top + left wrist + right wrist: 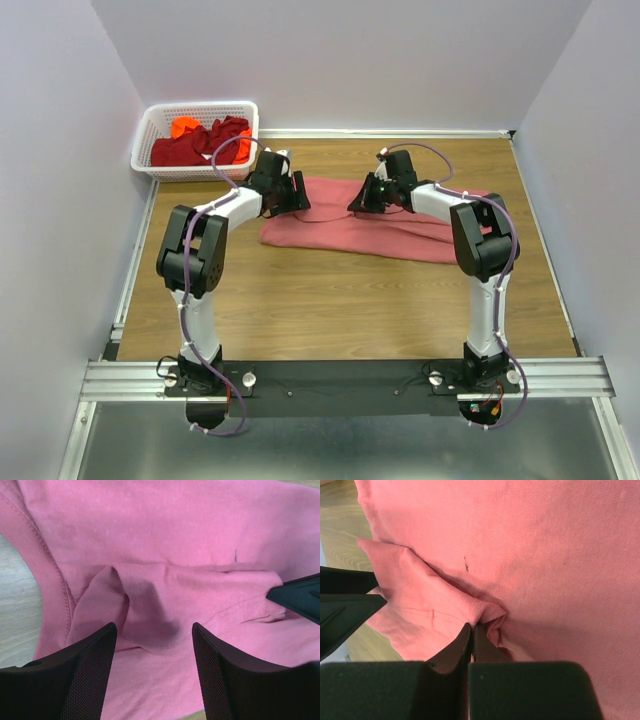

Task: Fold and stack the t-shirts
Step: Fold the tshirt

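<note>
The pink shirt (pixel 380 238) lies rumpled on the table (pixel 330 310), with the right gripper (pixel 471 627) pinched shut on a fold of it and the left gripper (pixel 155 630) spread open over a flap, while the red shirt (pixel 200 148) and orange shirt (pixel 185 127) sit in the basket (pixel 200 105).
</note>
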